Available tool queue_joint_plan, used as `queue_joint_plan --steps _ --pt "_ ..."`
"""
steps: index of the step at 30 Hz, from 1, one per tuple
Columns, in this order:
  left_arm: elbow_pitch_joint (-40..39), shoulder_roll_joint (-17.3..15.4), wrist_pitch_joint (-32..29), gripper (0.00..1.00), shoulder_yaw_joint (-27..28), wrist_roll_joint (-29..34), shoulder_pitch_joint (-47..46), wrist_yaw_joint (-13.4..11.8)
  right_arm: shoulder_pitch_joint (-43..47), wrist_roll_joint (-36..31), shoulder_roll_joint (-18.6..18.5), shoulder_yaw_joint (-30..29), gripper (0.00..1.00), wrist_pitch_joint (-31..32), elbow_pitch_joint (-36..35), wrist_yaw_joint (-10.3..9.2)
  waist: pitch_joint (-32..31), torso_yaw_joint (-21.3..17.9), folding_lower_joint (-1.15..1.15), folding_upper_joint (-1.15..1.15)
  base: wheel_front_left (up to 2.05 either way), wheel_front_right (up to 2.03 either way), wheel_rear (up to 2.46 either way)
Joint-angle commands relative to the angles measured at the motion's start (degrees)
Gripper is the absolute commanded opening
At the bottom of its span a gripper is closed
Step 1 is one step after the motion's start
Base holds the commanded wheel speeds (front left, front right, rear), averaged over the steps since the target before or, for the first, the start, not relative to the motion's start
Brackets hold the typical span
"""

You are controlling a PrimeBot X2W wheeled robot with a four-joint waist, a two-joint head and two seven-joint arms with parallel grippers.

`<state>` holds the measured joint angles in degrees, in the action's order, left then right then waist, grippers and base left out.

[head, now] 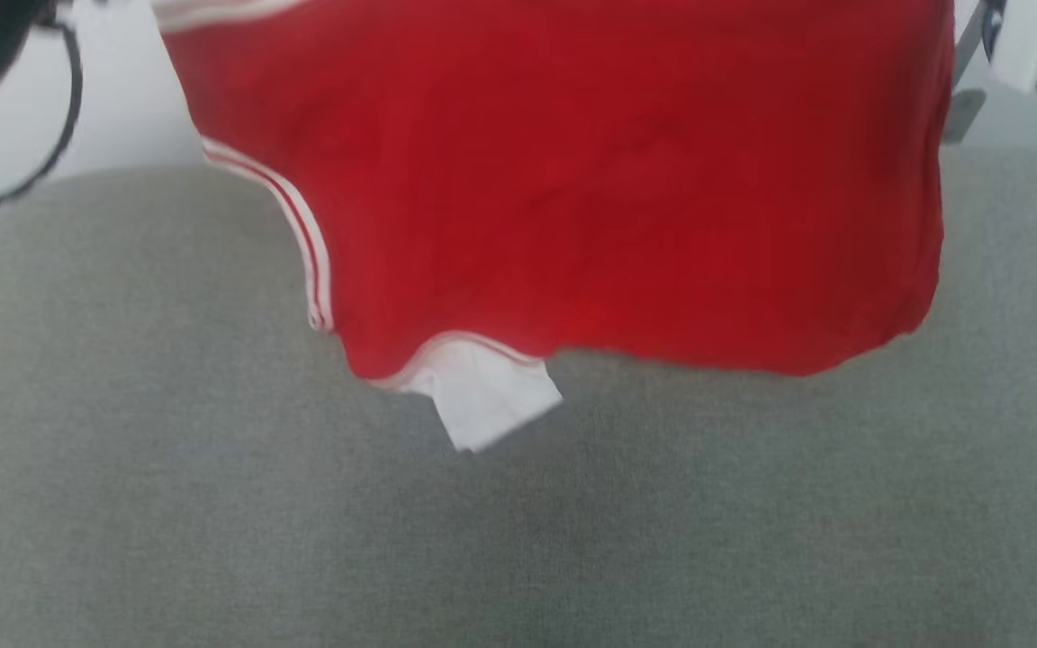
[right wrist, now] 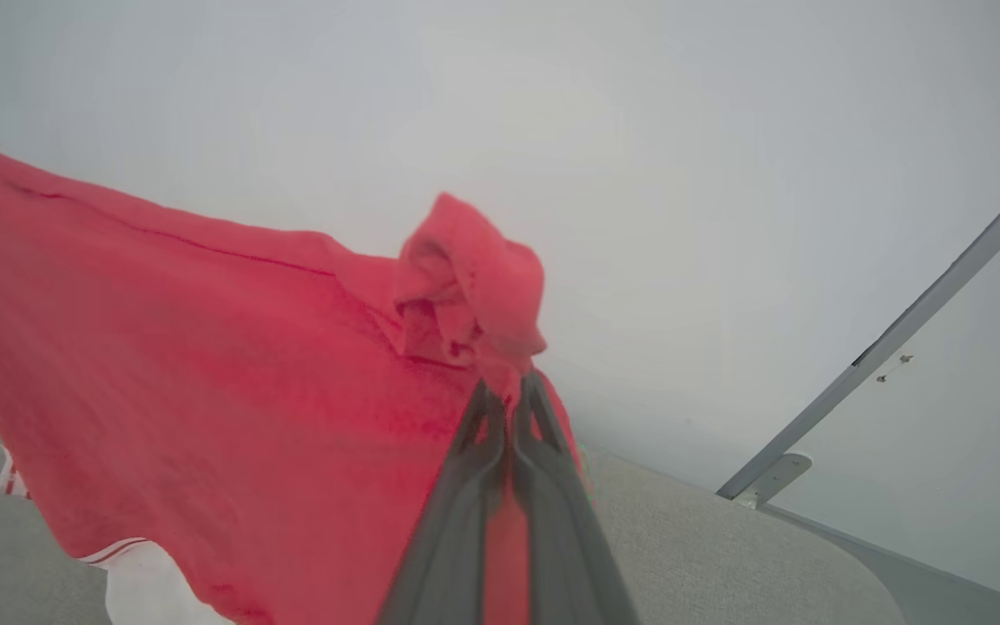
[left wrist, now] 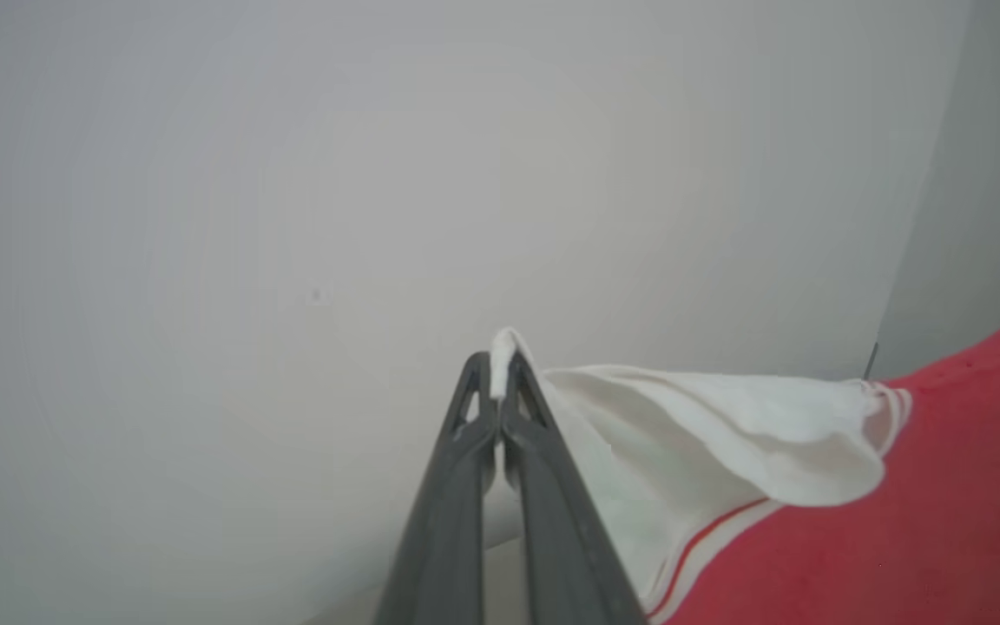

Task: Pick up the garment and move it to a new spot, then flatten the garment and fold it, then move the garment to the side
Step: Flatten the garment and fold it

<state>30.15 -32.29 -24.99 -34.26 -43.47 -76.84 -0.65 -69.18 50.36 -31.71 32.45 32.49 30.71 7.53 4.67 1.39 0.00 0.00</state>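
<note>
The garment point(head: 590, 180), a red shirt with white striped trim and a white sleeve, hangs spread in the air above the grey cloth surface point(head: 212, 504). One white sleeve dangles at its lower edge. In the left wrist view my left gripper point(left wrist: 496, 369) is shut on the tip of a white sleeve of the garment point(left wrist: 726, 434), which stretches away to the right. In the right wrist view my right gripper point(right wrist: 509, 395) is shut on a bunched red corner of the garment point(right wrist: 205, 391), which hangs off to the left.
A pale wall stands behind the grey surface. A dark cable loop point(head: 50, 135) and a metal post hang at the head view's upper left. A white device point(head: 1036, 45) sits at its upper right. A grey slanted bar point(right wrist: 899, 330) rises at the right wrist view's right.
</note>
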Motion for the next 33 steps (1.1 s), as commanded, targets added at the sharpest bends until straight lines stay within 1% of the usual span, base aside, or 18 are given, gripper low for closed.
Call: queue_joint_plan --steps 1,5,9,11,13,15,17,20,22,25,27,28,30,32,33 --pt "0.9 0.4 0.9 0.0 0.2 0.4 -1.2 -0.5 -1.2 -1.0 0.6 -0.2 0.0 -0.7 0.7 -0.08 1.8 -0.4 0.0 0.0 0.0 0.0 0.0" --pt "5.9 3.4 6.1 0.0 0.4 2.7 -6.3 -1.7 -4.6 -5.0 3.7 0.0 0.0 -3.2 5.5 -0.08 6.0 -0.6 0.0 0.0 0.0 0.0 0.0" --pt "11.3 5.5 12.7 0.0 0.8 5.3 -12.0 -3.1 -10.0 -9.7 6.9 0.6 0.0 -8.1 10.8 -0.08 10.8 -0.7 0.0 0.0 0.0 0.0 0.0" --pt "13.5 6.5 17.5 0.0 0.8 7.5 -15.2 -3.9 -12.6 -12.3 8.5 0.2 0.0 -12.5 14.2 -0.08 13.1 -0.7 0.0 0.0 0.0 0.0 0.0" --pt "15.8 7.1 22.8 0.0 1.2 8.8 -18.3 -5.1 -15.7 -15.0 9.9 -0.6 0.0 -18.3 17.7 -0.08 15.0 -0.7 0.0 0.0 0.0 0.0 0.0" --pt "17.4 7.8 28.9 0.0 2.1 10.2 -22.1 -6.0 -19.6 -18.6 10.6 -1.1 0.0 -25.5 20.3 -0.08 16.9 -0.3 0.0 0.0 0.0 0.0 0.0" --pt "18.1 8.6 35.3 0.0 2.1 11.6 -24.9 -5.9 -22.0 -21.9 11.2 -1.9 0.0 -31.8 23.4 -0.08 18.4 0.2 0.0 0.0 0.0 0.0 0.0" --pt "17.9 9.6 39.5 0.0 2.7 13.0 -28.4 -4.5 -25.1 -25.9 12.0 -2.7 0.0 -39.0 27.4 -0.08 20.1 1.3 0.0 0.0 0.0 0.0 0.0" --pt "18.5 10.3 40.0 0.0 2.6 13.6 -27.7 -3.0 -25.5 -27.3 13.0 -2.3 0.0 -40.7 29.8 -0.08 20.6 2.0 0.0 0.0 0.0 0.0 0.0" --pt "20.4 11.4 40.1 0.0 2.6 12.7 -25.0 -0.2 -23.8 -27.0 13.6 -1.1 0.0 -40.0 32.7 -0.08 20.5 3.1 0.0 0.0 0.0 0.0 0.0" --pt "22.1 12.2 40.0 0.0 2.1 12.1 -22.9 1.6 -21.5 -25.6 14.2 0.3 0.0 -38.8 33.6 -0.08 20.2 3.7 0.0 0.0 0.0 0.0 0.0" --pt "23.6 12.8 39.1 0.0 1.8 11.4 -21.1 2.5 -20.0 -24.8 14.2 1.2 0.0 -37.8 33.7 -0.08 19.8 4.1 0.0 0.0 0.0 0.0 0.0" --pt "25.6 13.0 37.3 0.0 1.0 10.6 -18.7 4.2 -17.7 -22.4 13.6 2.3 0.0 -36.0 33.3 -0.08 19.3 4.6 0.0 0.0 0.0 0.0 0.0" --pt "27.0 13.3 35.3 0.0 -0.2 10.2 -15.9 5.5 -14.5 -19.3 13.1 3.1 0.0 -33.9 32.5 -0.08 18.7 5.2 0.0 0.0 0.0 0.0 0.0" --pt "27.7 13.8 33.8 0.0 -0.3 9.0 -14.1 5.9 -12.9 -18.9 12.4 4.4 0.0 -33.2 31.5 -0.08 18.3 5.6 0.0 0.0 0.0 0.0 0.0"
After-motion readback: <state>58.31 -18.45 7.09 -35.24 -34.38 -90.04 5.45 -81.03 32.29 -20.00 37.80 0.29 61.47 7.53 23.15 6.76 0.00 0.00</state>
